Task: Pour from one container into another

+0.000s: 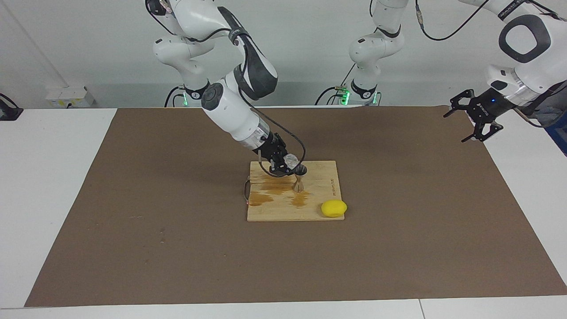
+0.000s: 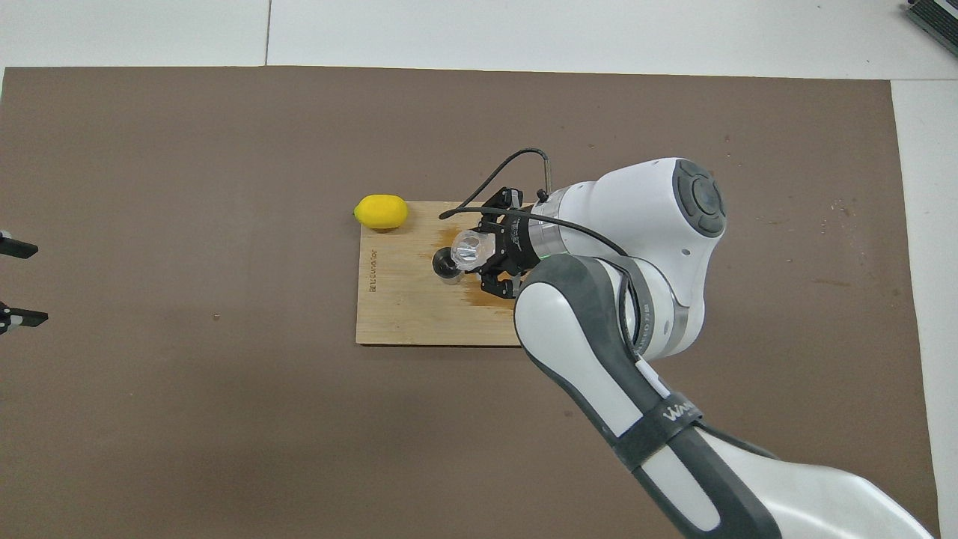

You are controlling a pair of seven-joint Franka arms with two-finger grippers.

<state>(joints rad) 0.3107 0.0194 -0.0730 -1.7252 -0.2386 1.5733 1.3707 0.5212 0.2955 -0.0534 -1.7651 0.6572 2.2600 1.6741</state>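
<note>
My right gripper [image 1: 288,165] is shut on the small clear glass cup [image 1: 292,161] and holds it tipped over, its mouth right beside the top of the steel jigger [image 1: 300,179]. The jigger stands upright on the wooden board [image 1: 323,186]. From overhead the tilted glass cup [image 2: 469,249] lies against the jigger's dark mouth [image 2: 444,262], held between the right gripper's fingers. My left gripper [image 1: 473,118] is open and moves through the air over the table's edge at the left arm's end; only its fingertips [image 2: 16,249] show in the overhead view.
A yellow lemon [image 1: 334,208] lies at the board's corner farthest from the robots, toward the left arm's end; it also shows in the overhead view [image 2: 382,212]. Dark wet stains [image 1: 277,189] mark the board around the jigger. A brown mat [image 1: 155,221] covers the table.
</note>
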